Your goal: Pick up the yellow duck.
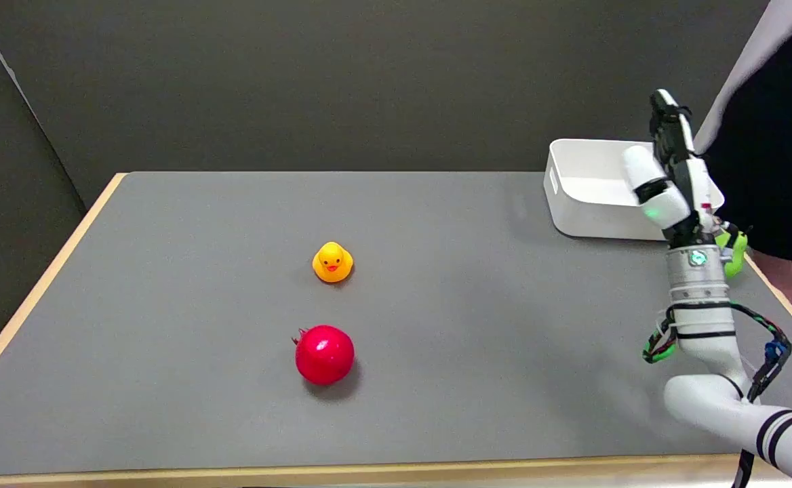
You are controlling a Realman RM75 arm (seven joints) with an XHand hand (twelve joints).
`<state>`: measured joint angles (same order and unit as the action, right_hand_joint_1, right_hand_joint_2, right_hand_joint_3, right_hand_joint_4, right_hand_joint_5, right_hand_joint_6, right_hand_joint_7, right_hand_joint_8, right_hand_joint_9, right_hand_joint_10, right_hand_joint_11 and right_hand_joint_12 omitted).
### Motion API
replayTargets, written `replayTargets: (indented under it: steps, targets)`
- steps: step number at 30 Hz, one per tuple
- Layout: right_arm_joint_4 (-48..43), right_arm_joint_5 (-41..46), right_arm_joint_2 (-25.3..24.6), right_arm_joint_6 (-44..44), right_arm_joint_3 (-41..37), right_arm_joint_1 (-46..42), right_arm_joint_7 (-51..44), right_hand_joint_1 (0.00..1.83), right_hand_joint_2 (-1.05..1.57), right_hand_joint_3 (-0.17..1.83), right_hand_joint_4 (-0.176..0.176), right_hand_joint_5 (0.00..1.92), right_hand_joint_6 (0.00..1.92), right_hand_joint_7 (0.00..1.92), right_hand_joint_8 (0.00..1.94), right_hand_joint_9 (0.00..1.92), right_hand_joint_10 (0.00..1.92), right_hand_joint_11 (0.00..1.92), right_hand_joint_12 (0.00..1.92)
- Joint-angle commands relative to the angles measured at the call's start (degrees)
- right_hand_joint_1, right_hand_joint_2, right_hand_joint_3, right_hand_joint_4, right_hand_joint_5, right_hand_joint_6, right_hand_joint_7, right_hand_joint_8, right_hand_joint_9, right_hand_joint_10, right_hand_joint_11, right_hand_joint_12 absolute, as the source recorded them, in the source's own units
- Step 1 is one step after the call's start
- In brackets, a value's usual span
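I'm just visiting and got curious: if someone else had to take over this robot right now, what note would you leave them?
Right robot hand: raised at the table's right side, in front of the white bin, holding nothing; its fingers are open.
Yellow duck: upright near the middle of the grey table, untouched, far left of the robot hand.
Red fruit: nearer the front edge than the duck, apart from it.
Done: nothing yet.
Left: reach over to the duck, grasp it, lift it, avoiding the red fruit.
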<state>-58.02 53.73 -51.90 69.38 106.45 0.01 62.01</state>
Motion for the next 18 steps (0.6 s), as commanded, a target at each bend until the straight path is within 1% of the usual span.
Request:
replayTargets:
  steps: [1,3,4,7,9,10,12,15,18]
  targets:
    - [-2.29,-8.78,0.98,-12.64,-0.07,5.41,-14.01,0.46,0.71,0.85,-0.045,0.06,0.3,0.0,0.22,0.0,0.06,0.0,0.0]
    - [-3.53,-12.7,1.28,-13.9,-0.02,6.17,-16.29,0.46,0.68,0.9,-0.035,0.05,0.31,0.02,0.16,0.0,0.09,0.0,0.0]
    - [-4.64,-14.76,1.34,-15.24,-0.27,6.44,-17.55,0.47,0.67,0.91,-0.036,0.05,0.32,0.03,0.16,0.0,0.11,0.0,0.03]
    - [-7.85,-20.72,1.46,-19.66,-1.02,7.43,-21.05,0.5,0.65,0.92,-0.048,0.07,0.35,0.06,0.21,0.0,0.17,0.0,0.14]
    - [-9.52,-24.05,1.68,-22.31,-0.9,8.73,-22.77,0.52,0.65,0.93,-0.058,0.09,0.37,0.07,0.28,0.0,0.24,0.0,0.23]
    - [-10.39,-25.86,1.74,-23.82,-0.66,9.52,-23.13,0.53,0.65,0.92,-0.061,0.11,0.38,0.08,0.3,0.0,0.29,0.0,0.28]
    - [-12.38,-29.02,1.87,-26.44,-0.23,10.52,-23.21,0.57,0.69,0.82,-0.056,0.15,0.34,0.13,0.27,0.0,0.36,0.0,0.4]
    - [-17.4,-33.68,1.85,-33.04,-0.04,11.05,-23.29,0.58,0.69,0.82,-0.057,0.16,0.34,0.15,0.27,0.0,0.4,0.0,0.44]
    - [-22.45,-37.77,1.02,-42.75,1.52,12.3,-23.29,0.59,0.68,0.82,-0.059,0.17,0.35,0.15,0.28,0.0,0.43,0.0,0.47]
